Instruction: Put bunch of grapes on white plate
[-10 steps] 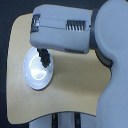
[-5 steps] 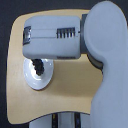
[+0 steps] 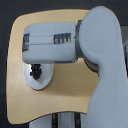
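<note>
Arm (image 3: 52, 42) lower over white plate (image 3: 44, 82)

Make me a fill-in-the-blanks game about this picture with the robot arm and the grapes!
1. The bunch of grapes is over the white ____.
2. The plate sits on a ____-coloured table.
3. The robot arm is coloured ____.
4. The plate sits near the table's ____ edge in the exterior view.

Missing words: plate; tan; grey; left
</note>
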`<move>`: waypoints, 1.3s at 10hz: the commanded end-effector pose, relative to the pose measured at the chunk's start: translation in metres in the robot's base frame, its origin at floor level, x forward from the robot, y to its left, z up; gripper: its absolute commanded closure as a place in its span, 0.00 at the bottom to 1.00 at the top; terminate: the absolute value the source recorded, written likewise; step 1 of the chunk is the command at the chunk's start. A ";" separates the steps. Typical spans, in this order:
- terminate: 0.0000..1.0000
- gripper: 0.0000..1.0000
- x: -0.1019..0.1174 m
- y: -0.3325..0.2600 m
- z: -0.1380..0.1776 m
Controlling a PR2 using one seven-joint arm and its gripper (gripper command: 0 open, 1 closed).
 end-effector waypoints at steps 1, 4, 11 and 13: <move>0.00 1.00 0.005 0.004 -0.049; 0.00 1.00 0.007 0.008 -0.057; 0.00 1.00 0.015 -0.003 -0.054; 0.00 1.00 0.015 -0.005 -0.051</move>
